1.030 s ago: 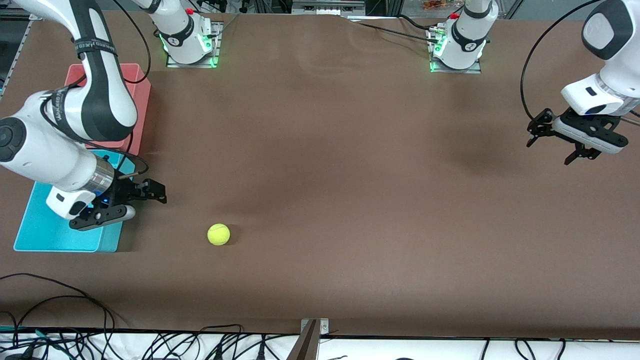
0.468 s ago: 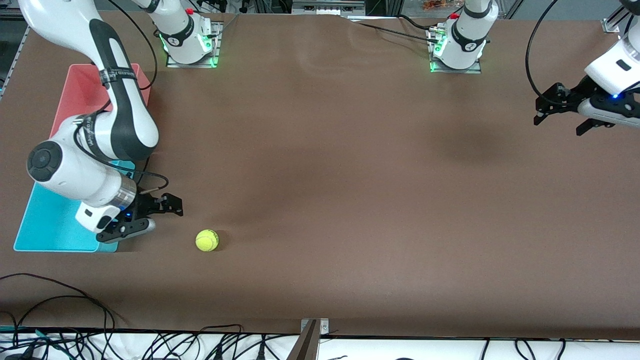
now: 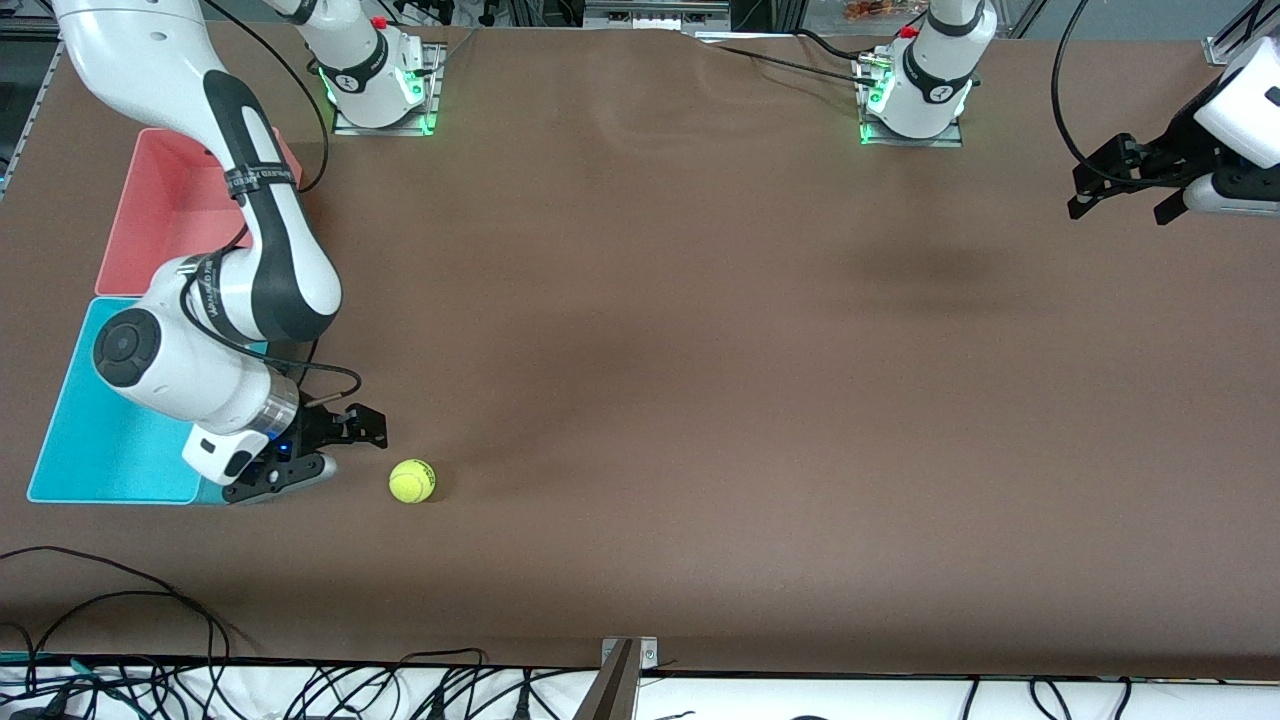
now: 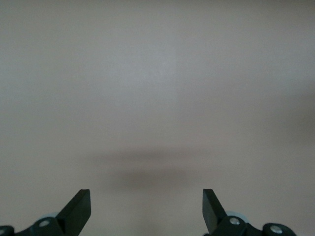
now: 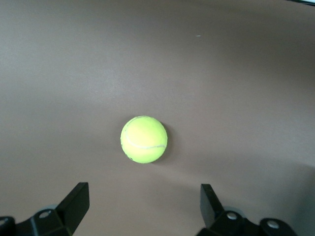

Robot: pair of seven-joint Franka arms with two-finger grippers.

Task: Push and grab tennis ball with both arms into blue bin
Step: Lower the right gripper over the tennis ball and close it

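Tennis ball on the table beside the right pincer

The blue bin (image 3: 110, 440) sits at the right arm's end; the right pincer (image 3: 335, 450), fingers spread, is just beside the tennis ball (image 3: 412, 481); the left pincer (image 3: 1125, 185) hangs open, well apart.

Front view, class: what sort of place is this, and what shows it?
Probably a robotics lab bench: two white arms bolted to a brown table, the right gripper open beside a tennis ball, the left gripper open, a blue bin, and loose cables along the table's edge.

No lettering can be read; the band around the right arm (image 3: 262, 178) carries illegible print.
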